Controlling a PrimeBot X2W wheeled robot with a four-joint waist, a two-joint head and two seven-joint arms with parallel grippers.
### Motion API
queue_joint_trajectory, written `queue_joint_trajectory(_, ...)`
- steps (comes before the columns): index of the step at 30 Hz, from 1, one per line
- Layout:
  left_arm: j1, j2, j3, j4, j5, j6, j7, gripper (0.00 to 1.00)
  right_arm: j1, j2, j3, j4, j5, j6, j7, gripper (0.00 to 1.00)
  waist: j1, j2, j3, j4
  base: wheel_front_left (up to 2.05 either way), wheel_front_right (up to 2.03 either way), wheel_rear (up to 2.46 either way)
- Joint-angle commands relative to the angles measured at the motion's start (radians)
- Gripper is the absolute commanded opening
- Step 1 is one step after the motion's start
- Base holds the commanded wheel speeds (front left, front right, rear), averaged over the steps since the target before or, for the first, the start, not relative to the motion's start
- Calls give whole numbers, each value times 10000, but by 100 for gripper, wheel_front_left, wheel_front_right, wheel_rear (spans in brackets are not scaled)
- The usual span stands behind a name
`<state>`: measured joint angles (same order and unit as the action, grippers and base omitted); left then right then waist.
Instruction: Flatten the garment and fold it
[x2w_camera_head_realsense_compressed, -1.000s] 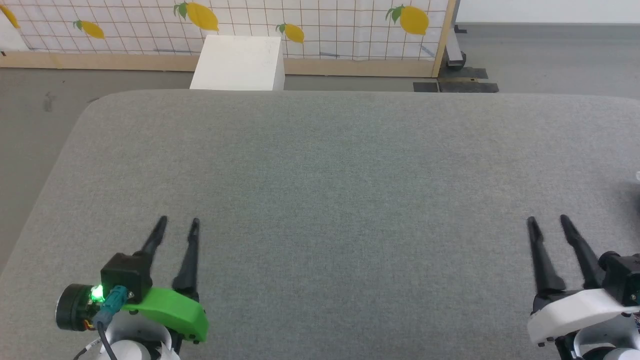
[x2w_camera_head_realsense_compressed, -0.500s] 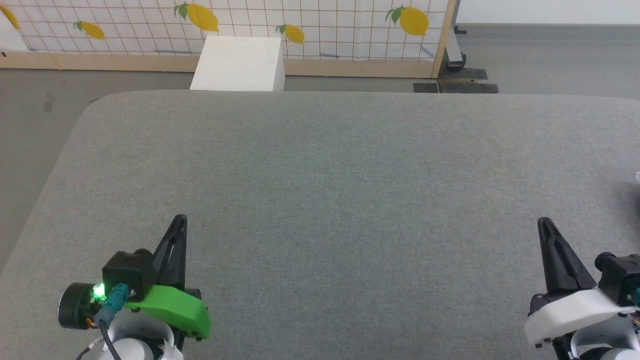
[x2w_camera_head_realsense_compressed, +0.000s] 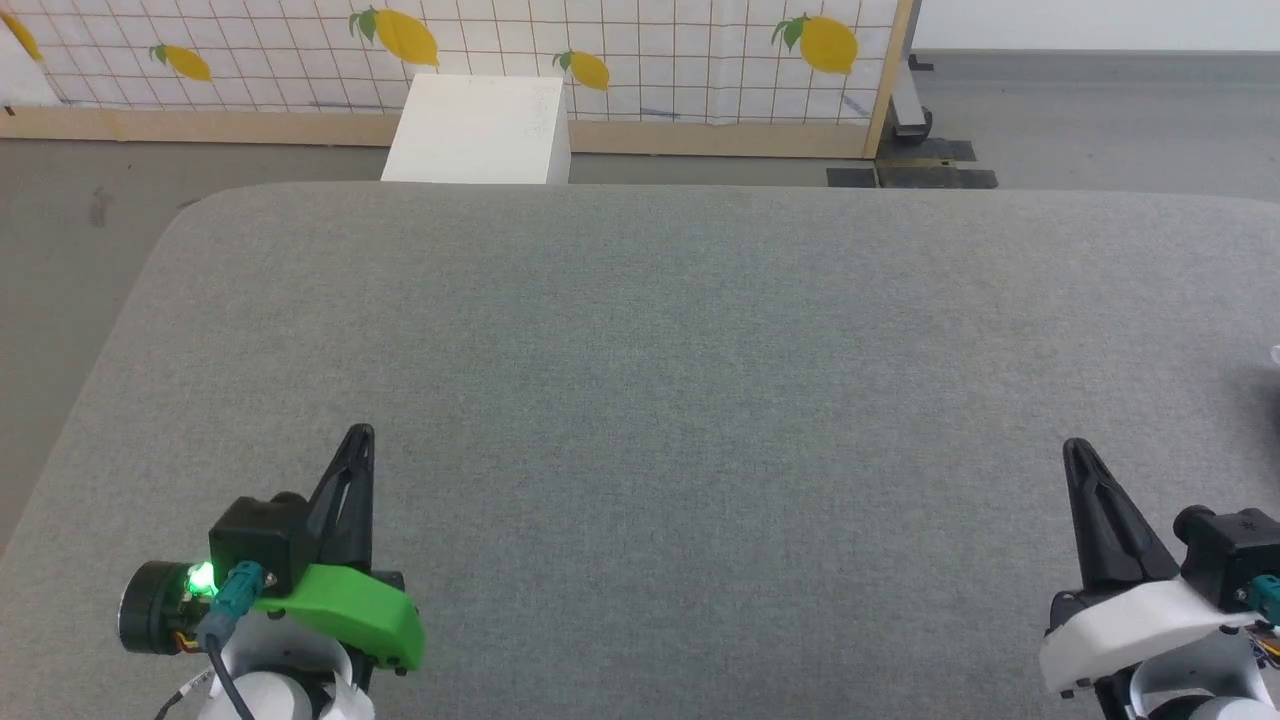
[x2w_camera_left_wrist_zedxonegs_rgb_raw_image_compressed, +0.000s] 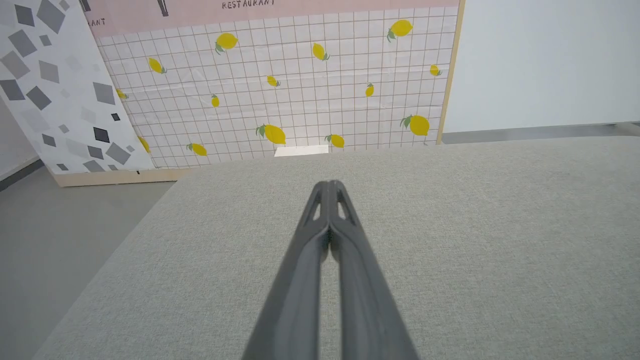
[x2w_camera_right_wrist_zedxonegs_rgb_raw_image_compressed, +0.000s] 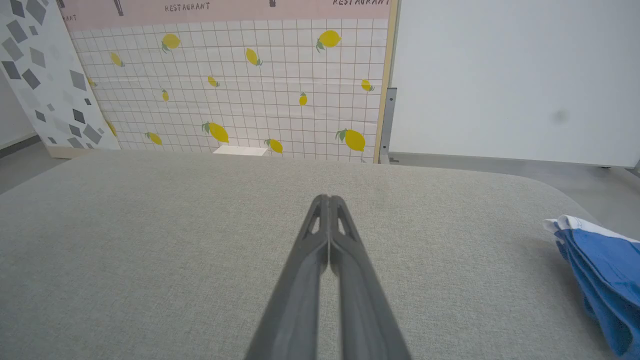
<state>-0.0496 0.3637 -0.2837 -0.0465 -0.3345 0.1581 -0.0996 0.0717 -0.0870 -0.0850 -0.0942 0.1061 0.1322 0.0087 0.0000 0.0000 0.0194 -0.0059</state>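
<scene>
The left gripper and right gripper are pressed together, empty. The shorts look light, limp, mostly cropped; perhaps pinch the white-trimmed edge.

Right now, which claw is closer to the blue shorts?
Right. The shorts lie to the right of the right claw, near the edge of the table; the left claw is over the opposite side.

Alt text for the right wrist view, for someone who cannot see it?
The right tool, shut and empty, points across a grey fabric-covered table; a bunched bright blue garment with white trim lies at that view's right edge. Behind stands a white grid panel printed with yellow lemons.
</scene>
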Motion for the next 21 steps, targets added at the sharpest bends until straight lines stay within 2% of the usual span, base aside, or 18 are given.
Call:
queue_joint_trajectory(1,112,-130,115,25,155,-74,36,0,-150,50,44,65,-116,-3,-20,0,0,0,-3,1,0,0,0)
queue_joint_trajectory(21,190,-743,671,115,806,-382,232,0,-266,115,209,244,-309,-6,-34,0,0,0,-42,13,0,0,0)
